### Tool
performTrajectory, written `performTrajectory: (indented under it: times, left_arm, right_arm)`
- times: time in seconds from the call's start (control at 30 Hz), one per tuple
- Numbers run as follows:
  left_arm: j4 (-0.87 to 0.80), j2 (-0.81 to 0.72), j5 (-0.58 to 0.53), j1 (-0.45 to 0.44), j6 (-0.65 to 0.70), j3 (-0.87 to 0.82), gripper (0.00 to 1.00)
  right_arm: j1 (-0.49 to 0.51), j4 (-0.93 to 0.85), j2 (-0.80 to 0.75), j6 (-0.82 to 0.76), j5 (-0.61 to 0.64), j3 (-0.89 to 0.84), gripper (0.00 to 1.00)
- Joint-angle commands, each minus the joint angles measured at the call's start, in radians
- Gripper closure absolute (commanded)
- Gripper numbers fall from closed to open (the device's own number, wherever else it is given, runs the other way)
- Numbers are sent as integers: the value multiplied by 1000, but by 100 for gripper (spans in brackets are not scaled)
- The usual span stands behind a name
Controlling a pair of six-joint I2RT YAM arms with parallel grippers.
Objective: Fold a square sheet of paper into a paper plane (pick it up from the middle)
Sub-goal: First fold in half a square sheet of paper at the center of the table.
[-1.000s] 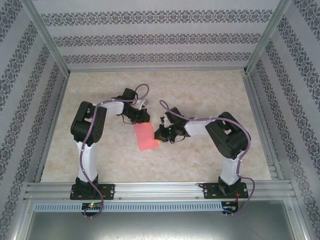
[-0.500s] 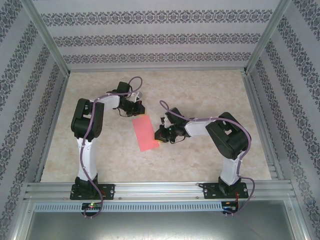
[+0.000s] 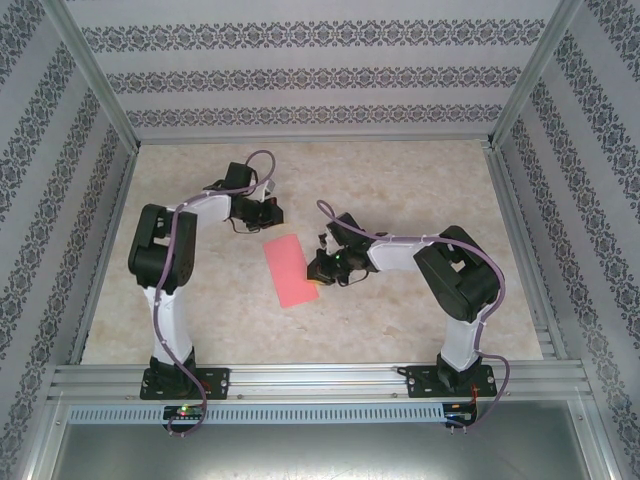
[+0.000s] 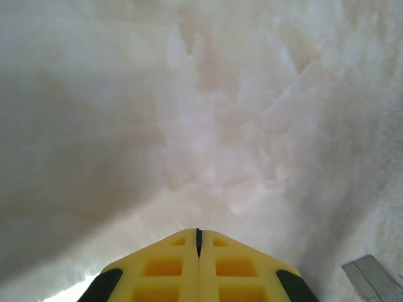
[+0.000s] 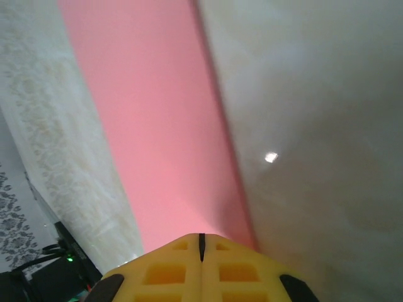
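The square sheet of paper (image 3: 288, 270) is salmon pink and lies flat on the table, folded into a long narrow rectangle. In the right wrist view the paper (image 5: 157, 126) runs away from the fingertips as a pink strip. My right gripper (image 3: 316, 272) is shut, its yellow tips (image 5: 201, 236) resting on the strip's right edge at the near end, with nothing between them. My left gripper (image 3: 274, 213) is shut and hangs over bare table beyond the paper's far end, apart from it; its closed tips (image 4: 198, 231) face the marbled surface. A paper plane is out of view.
The pale marbled table (image 3: 400, 190) is boxed in by patterned walls (image 3: 300, 70) and aluminium rails (image 3: 320, 380) along the near edge. A grey metal piece (image 4: 374, 277) shows at the lower right of the left wrist view.
My left arm has moved farther out and to the left, off the paper's far end. The paper has shifted slightly. The right gripper has stayed at the paper's right edge.
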Motion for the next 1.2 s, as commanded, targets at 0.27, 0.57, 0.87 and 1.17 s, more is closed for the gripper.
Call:
performTrajectory:
  times: [0.27, 0.57, 0.87, 1.17]
  left_arm:
    - [185, -215, -143, -124, -263, -296, 100]
    - [147, -237, -174, -125, -272, -379, 100]
    - [72, -191, -224, -126, -257, -383, 100]
    - [-3, -170, -252, -125, -231, -379, 100]
  right_arm:
    - [-44, 0, 190, -41, 32, 288, 100]
    - [-64, -13, 287, -57, 17, 378, 100]
    - [-82, -1, 326, -42, 44, 392, 100]
    - [-84, 9, 363, -13, 79, 441, 100]
